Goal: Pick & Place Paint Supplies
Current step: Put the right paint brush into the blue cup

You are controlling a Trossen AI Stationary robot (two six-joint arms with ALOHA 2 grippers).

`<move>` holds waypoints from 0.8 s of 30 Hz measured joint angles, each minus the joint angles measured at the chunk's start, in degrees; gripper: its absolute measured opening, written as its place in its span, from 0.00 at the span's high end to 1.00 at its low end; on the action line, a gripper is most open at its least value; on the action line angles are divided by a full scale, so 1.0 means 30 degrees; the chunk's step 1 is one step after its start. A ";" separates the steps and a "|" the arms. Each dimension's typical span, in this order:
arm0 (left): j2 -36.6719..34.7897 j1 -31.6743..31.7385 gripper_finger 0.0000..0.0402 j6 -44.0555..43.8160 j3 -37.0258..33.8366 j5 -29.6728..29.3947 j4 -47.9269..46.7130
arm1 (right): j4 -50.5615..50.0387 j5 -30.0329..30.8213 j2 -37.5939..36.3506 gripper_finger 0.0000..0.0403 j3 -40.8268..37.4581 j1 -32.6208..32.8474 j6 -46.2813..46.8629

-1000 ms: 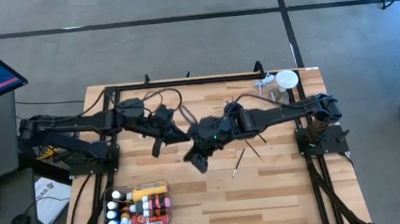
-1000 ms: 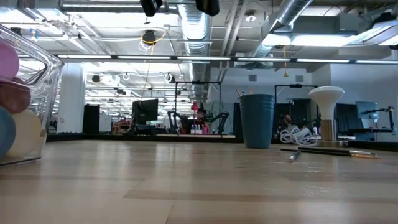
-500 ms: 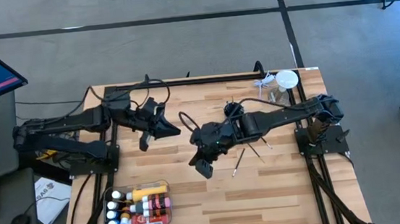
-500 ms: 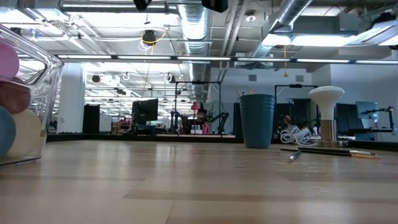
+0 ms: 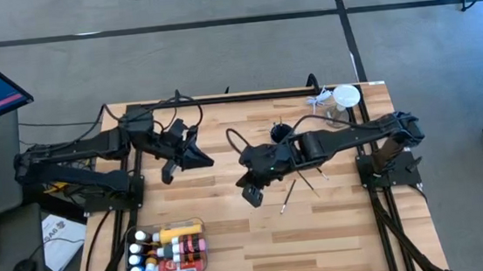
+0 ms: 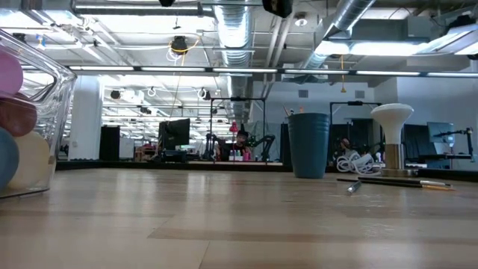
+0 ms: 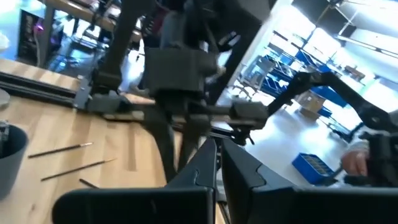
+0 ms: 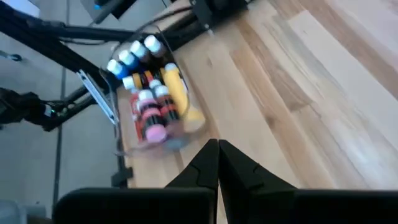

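Small paint tubes and bottles and one yellow bottle lie in a clear tray at the table's near left; the right wrist view also shows the tray. Thin brushes lie flat on the wood right of centre, and they also show in the low view. My left gripper hangs shut and empty above the table's left middle, its fingertips together in its own view. My right gripper is shut and empty above the table's centre, slanting down toward the tray.
A dark cup stands at the far middle, beside the brushes. A lamp with a flared white top stands at the far right corner. Bare wood stretches along the near right. A black frame rail borders the far edge.
My left gripper has drawn back from the table's centre toward the left edge and risen a little. My right gripper has shifted slightly toward the right edge and tipped further down. The two grippers, close together a second ago, now stand apart. Nothing on the table has moved.
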 joint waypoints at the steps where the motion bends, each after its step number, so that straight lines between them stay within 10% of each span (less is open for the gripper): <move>1: -0.0005 0.0000 1.00 -0.0005 -0.0007 0.0162 0.0004 | -0.0021 0.0135 -0.0270 1.00 -0.0342 -0.0031 -0.0028; 9: -0.0036 -0.0202 1.00 -0.1403 -0.0007 0.3531 0.2621 | 0.3553 0.0804 -0.2934 1.00 -0.3666 -0.0127 0.0276; 24: -0.0022 -0.0794 1.00 -0.2914 -0.0007 0.3612 0.7656 | 0.8040 0.0855 -0.5444 1.00 -0.5908 -0.0802 0.0322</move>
